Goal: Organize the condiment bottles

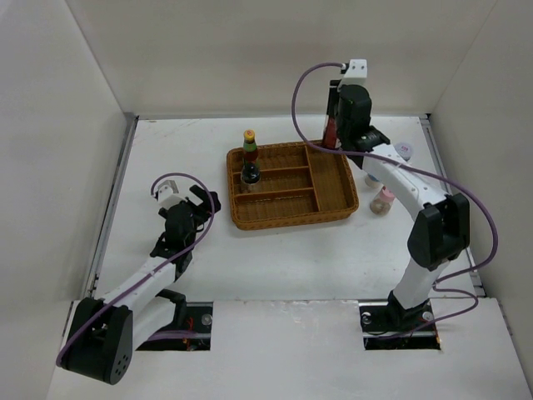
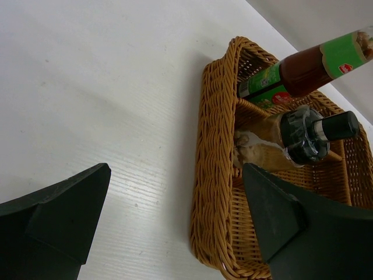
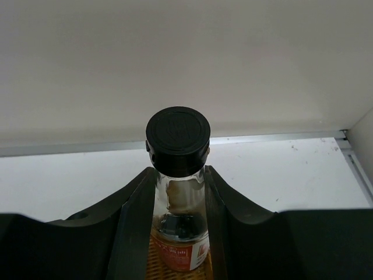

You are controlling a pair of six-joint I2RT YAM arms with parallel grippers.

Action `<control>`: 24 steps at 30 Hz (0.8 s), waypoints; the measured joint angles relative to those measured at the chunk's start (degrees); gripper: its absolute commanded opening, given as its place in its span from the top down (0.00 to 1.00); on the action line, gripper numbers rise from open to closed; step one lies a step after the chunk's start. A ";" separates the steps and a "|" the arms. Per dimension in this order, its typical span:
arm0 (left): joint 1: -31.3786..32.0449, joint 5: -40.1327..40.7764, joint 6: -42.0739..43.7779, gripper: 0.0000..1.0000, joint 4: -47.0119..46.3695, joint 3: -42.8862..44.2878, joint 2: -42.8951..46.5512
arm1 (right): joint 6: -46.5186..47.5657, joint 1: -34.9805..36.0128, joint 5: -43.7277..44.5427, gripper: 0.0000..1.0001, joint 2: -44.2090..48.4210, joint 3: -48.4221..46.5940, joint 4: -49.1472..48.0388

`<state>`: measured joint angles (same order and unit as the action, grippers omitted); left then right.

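The right gripper [image 3: 178, 189] clamps the tall dark-sauce bottle [image 3: 178, 135] by the neck, just under its black cap, above the far right corner of the wicker tray [image 1: 293, 222]. The smart play looks like a straight, upright descent, base seated on the wicker before the fingers let go. The left gripper [image 2: 175, 186] hangs wide open left of the tray, so there's no crowding on that side.

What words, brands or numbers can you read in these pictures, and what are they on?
No text is legible anywhere.
Green labels with a red badge, on the green-labelled brown-sauce bottle in the brown wicker tray: blurred, unreadable.
Orange label on the black-capped clear glass bottle between the right fingers: too small to read.
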<state>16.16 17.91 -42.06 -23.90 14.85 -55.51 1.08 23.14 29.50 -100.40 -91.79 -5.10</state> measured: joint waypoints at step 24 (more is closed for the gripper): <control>-0.02 -0.68 -0.07 0.00 -0.81 -0.02 -0.22 | -8.20 1.22 -3.13 0.70 -0.59 15.37 -9.51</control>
<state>16.14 17.23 -42.13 -24.71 14.83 -55.72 -7.11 24.36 26.37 -100.99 -76.42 -14.61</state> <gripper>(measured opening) 0.997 0.431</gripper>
